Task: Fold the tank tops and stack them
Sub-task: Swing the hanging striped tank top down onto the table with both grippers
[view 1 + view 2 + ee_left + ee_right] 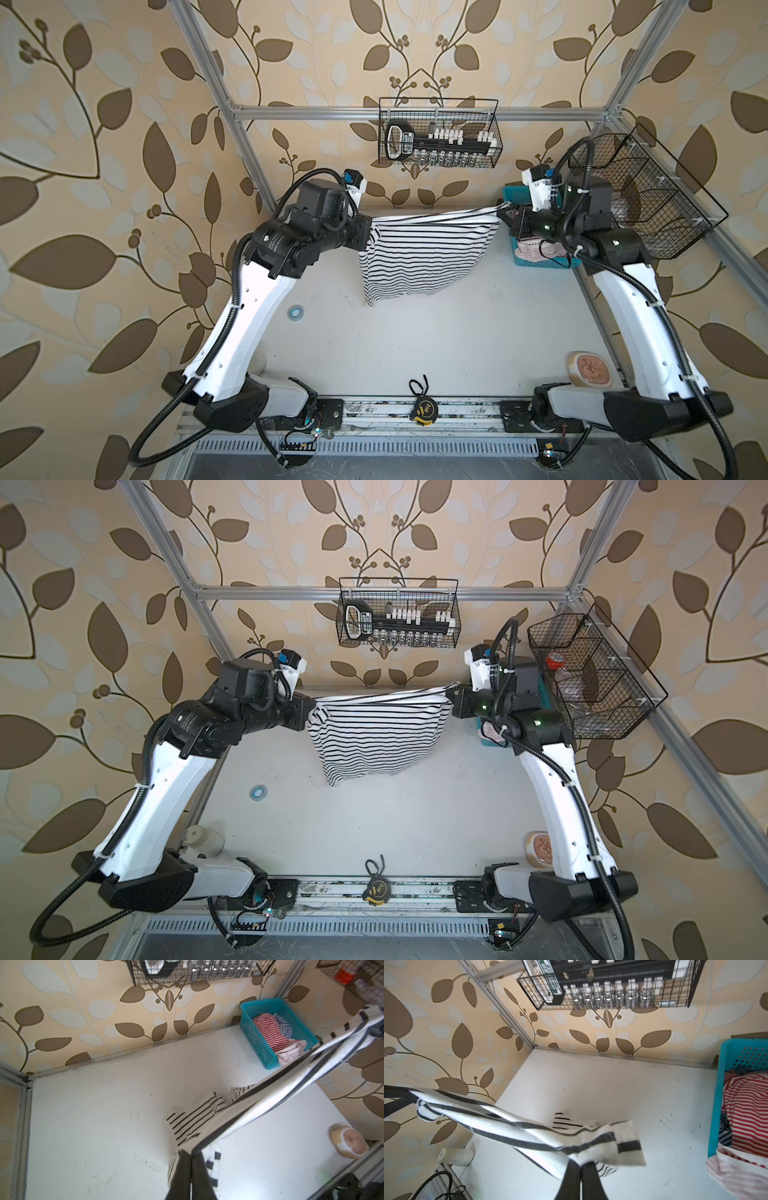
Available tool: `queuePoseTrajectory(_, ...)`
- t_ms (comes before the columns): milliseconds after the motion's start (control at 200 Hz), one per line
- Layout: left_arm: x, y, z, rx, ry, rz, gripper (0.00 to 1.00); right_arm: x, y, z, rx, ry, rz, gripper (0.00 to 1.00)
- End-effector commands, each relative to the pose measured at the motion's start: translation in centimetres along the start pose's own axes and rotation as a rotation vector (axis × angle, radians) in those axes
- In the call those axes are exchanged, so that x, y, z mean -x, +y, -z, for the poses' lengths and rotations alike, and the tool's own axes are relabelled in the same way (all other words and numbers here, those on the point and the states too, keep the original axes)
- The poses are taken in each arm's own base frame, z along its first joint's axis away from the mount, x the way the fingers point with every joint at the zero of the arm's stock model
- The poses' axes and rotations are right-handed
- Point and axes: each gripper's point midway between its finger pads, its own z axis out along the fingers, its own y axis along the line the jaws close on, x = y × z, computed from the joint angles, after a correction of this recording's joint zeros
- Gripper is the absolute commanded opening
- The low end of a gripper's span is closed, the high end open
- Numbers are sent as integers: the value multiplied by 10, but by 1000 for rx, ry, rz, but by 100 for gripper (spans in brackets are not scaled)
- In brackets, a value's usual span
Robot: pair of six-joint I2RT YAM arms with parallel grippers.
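Note:
The black-and-white tank top hangs stretched between both grippers above the back of the white table, its lower end touching the surface. My left gripper is shut on one top corner. My right gripper is shut on the other corner, and the upper edge runs taut between them. The red-and-white tank top and the navy-and-white one lie crumpled in the turquoise basket at the back right corner.
A black wire basket of tools hangs on the back wall; another wire basket hangs on the right frame. On the table sit a tape ring, a tape measure, a tan dish and a white bottle.

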Motion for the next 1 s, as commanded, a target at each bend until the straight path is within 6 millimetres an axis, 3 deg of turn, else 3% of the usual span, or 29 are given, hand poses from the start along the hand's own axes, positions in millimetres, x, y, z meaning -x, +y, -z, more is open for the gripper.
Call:
queuePoseTrajectory(0,52,28,-8,135,-104,-33,0,42,-9,-12,-8,-73,22,0)
queuePoseTrajectory(120,101,32,-3,157,-219,-76,0,91,-3,-14,37,-172,34,0)
queuePoseTrajectory(225,129,31,9,168,-308,-132,0,122,7,-4,71,-250,62,0)
queuePoseTrajectory(310,134,27,17,159,-342,-180,0,137,17,9,90,-304,96,0)
queuePoseTrajectory(420,118,24,16,136,-324,-229,0,135,25,25,99,-336,134,0)
queuePoseTrajectory(490,104,23,18,125,-326,-233,0,119,25,29,100,-333,141,0)
queuePoseTrajectory(550,81,17,14,76,-298,-249,0,100,24,33,93,-326,138,0)
queuePoseTrajectory(685,34,12,21,14,-272,-206,0,34,13,34,45,-256,114,0)
queuePoseTrajectory(770,-4,1,22,-78,-197,-170,0,-17,9,31,22,-158,92,0)
queuePoseTrajectory(920,-72,-18,8,-215,-23,-52,0,-104,2,21,-62,52,77,0)
queuePoseTrajectory(995,-95,-23,-2,-244,37,-4,0,-129,-3,14,-74,123,47,0)
